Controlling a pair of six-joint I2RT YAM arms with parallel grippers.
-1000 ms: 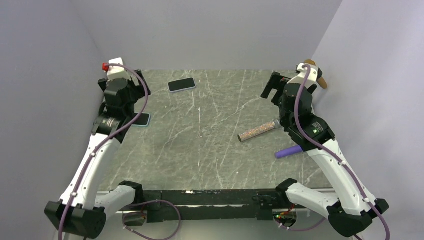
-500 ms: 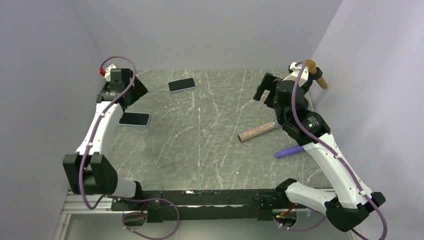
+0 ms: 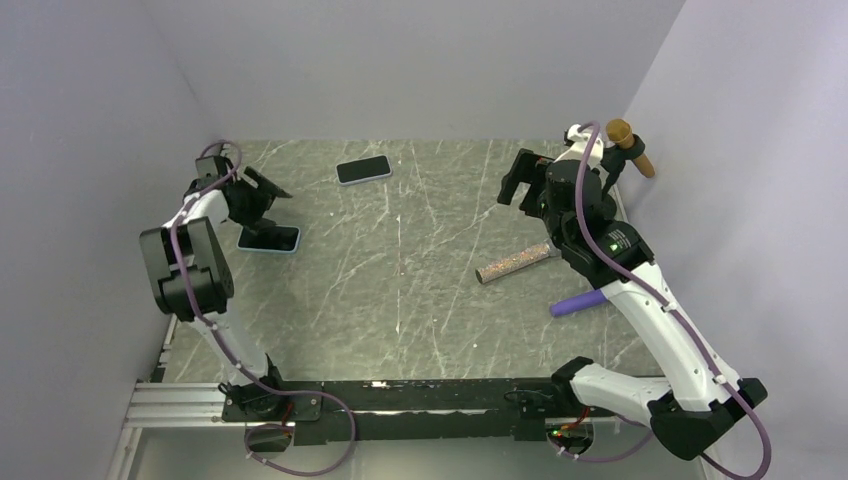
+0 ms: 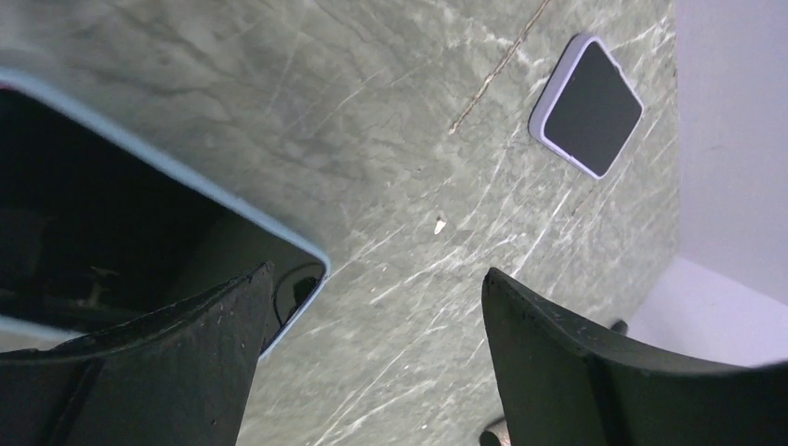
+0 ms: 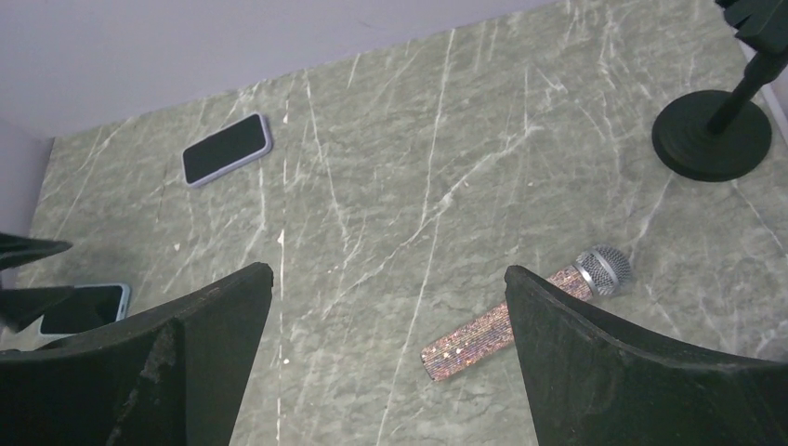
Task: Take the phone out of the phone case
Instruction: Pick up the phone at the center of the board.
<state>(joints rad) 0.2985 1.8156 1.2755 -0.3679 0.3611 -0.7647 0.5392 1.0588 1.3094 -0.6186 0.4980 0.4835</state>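
**Overhead view.** A grey-green veined table [image 3: 420, 300] is enclosed by pale walls on three sides.

- **Left side:** The left arm is folded back on itself. The left gripper [image 3: 272, 208] is low over the far edge of a dark-screened phone [image 3: 268, 238]. The phone lies flat in a pale blue phone case [image 3: 270, 251] near the table's left edge. Whether a finger touches it cannot be resolved from this height.
- **Far centre:** A second phone [image 3: 363, 169], rimmed in lavender, lies well apart from the first.
- **Right side:** The right gripper [image 3: 515, 182] is raised with its fingers spread and nothing between them.
- **Near the right arm:** A glittery microphone [image 3: 517, 263] and a purple cylinder [image 3: 578, 303] lie beside it.
- **Right wall:** A brown-tipped object [image 3: 630, 138] stands against it.
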